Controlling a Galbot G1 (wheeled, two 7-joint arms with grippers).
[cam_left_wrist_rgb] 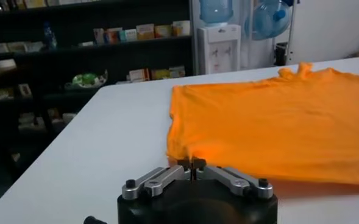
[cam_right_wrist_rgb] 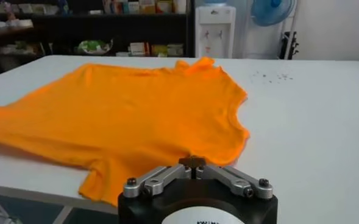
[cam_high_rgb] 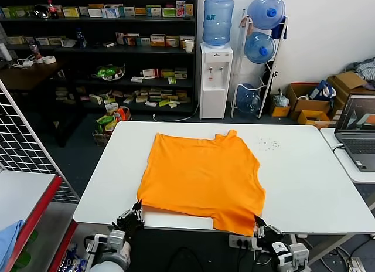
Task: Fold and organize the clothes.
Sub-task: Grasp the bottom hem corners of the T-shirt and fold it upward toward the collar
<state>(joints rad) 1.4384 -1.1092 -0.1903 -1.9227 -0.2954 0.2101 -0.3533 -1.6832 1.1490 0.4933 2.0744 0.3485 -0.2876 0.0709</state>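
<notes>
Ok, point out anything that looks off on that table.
The orange T-shirt lies askew, and one corner hangs over the near edge of the white table by the right hand. A scatter of small dark specks sits beside the shirt's far corner.

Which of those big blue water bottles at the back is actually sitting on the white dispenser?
The upright water bottle sits on top of the white dispenser. The other bottles lie tilted in the metal rack beside it.
</notes>
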